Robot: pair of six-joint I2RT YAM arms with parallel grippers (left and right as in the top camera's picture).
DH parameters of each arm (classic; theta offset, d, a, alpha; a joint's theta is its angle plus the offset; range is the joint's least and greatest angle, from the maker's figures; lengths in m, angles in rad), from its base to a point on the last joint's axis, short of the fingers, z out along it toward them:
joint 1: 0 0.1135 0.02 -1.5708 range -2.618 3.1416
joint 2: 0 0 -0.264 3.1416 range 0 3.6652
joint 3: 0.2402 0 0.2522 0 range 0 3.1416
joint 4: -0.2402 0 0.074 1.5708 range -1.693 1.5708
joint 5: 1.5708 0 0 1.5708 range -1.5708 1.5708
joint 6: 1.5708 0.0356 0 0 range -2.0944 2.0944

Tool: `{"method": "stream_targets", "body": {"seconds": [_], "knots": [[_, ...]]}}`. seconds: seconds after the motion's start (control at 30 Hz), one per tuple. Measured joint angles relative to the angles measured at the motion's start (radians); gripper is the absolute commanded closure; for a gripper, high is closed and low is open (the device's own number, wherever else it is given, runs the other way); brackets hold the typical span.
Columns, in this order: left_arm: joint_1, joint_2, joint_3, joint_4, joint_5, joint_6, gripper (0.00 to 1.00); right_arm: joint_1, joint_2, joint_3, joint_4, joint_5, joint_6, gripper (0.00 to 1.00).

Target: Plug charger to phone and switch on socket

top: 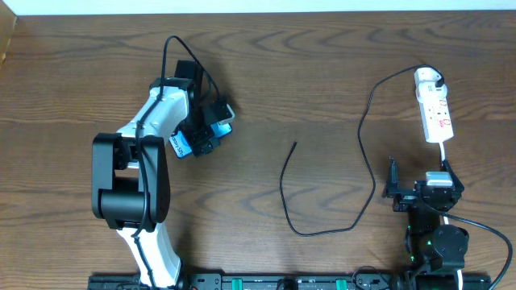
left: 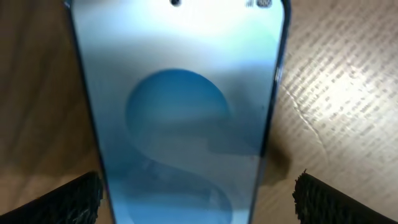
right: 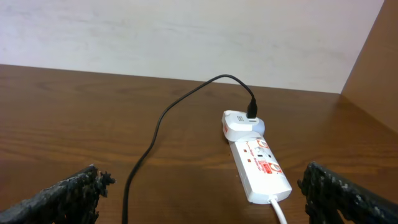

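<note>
Our left hand (top: 205, 129) hangs released, fingers wide on either side of the phone (left: 180, 112) on the dark wood counter (top: 322, 72). Our right hand (top: 421, 192) is likewise released, near the socket (top: 435, 113) at far right. The charger (top: 282, 181) trails between them, with a pale wall (right: 186, 31) beyond.

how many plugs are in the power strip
1. The white plug at the far end of the power strip, with the black charger cable running from it. No other plug shows.

Blue phone (left: 180, 124), white socket (right: 261, 168)
</note>
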Motion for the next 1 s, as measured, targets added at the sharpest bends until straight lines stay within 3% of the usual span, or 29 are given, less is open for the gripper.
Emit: {"method": "stream_targets", "body": {"seconds": [0.63,1.0], "knots": [[0.000,0.047,0.031,-0.021,0.000,0.031,0.00,0.000,0.000,0.000,0.000,0.000,0.000,0.01],[0.000,0.047,0.037,-0.086,0.006,0.033,0.16,0.000,0.000,0.000,0.000,0.000,0.000,0.01]]}}
